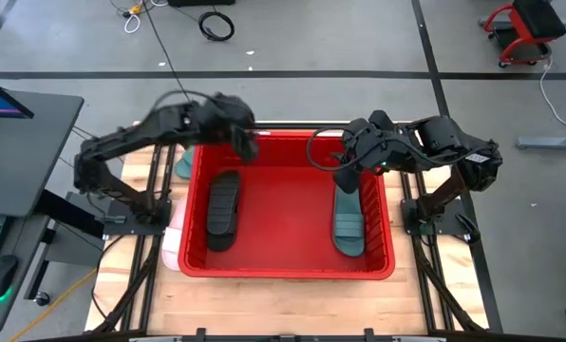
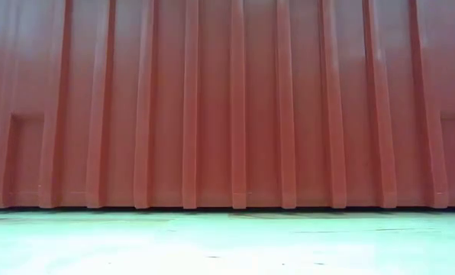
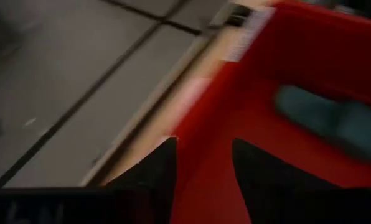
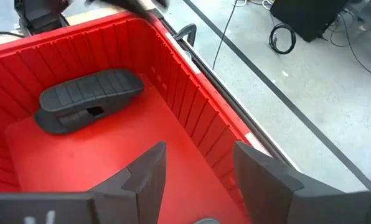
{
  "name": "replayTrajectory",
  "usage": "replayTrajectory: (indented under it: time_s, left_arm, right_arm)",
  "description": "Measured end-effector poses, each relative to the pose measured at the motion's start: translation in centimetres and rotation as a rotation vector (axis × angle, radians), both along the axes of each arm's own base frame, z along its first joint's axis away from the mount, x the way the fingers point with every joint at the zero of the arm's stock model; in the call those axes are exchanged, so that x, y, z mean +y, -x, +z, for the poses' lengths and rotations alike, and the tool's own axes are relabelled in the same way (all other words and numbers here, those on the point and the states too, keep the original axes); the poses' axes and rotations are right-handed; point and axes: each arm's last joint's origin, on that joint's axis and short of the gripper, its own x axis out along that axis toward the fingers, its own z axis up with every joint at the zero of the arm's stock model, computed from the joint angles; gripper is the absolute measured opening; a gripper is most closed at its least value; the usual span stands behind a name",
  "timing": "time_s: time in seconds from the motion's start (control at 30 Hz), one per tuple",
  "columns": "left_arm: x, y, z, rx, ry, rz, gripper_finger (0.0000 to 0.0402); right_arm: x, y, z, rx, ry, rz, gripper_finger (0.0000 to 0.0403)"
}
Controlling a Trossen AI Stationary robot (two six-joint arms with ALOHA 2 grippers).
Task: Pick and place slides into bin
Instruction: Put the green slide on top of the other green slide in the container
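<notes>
The red bin (image 1: 288, 268) sits in the middle of the wooden table (image 1: 264, 304), its long side running left to right, and two slides already lie on its floor. The black slide (image 1: 223, 209) lies in the left half, sole up, its long axis running from the far wall toward the near wall, slightly slanted. The teal slide (image 1: 349, 218) lies in the right half, close beside the right wall, its long axis also running far to near, roughly parallel to the black one; the two are well apart.

Outside the bin, just beside its left wall, a pale slide (image 1: 172, 245) shows at the near left corner, and a bit of another teal slide (image 1: 182, 163) pokes out by the far left corner under the arm. Which way either points I cannot tell.

The left gripper (image 1: 248, 144) hangs over the bin's far left corner, its fingers (image 3: 154, 171) parted with nothing between them. The right gripper (image 1: 345, 177) hovers over the far end of the teal slide in the bin, its fingers (image 4: 149, 169) spread apart and empty, red floor, a bit of the bin's ribbed wall and the tip of the teal slide showing in the gap.

From table height only the bin's ribbed wall (image 2: 227, 107) fills the view.
</notes>
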Motion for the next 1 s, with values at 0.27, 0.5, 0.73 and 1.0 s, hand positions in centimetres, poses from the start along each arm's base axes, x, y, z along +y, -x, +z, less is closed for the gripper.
replayTrajectory:
  time_s: [0.27, 0.5, 0.73, 1.0]
  left_arm:
    - [4.9, 7.5, 1.5, -0.041, -0.061, 0.44, 0.0144]
    - [7.3, 12.7, -1.8, -0.189, -0.015, 0.74, 0.0135]
    - [9.4, 15.4, -4.7, -0.254, 0.041, 0.962, 0.0139]
    - [10.1, 16.0, -6.1, -0.3, 0.122, 1.019, 0.0137]
  right_arm:
    - [0.0, -0.1, 0.0, -0.015, -0.012, -0.009, 0.0192]
    - [0.0, -0.1, 0.1, -0.029, -0.013, -0.028, 0.0192]
    - [0.0, -0.1, 0.1, -0.09, -0.084, -0.099, 0.0203]
    - [0.1, -0.4, 0.4, -0.127, -0.094, -0.097, 0.0242]
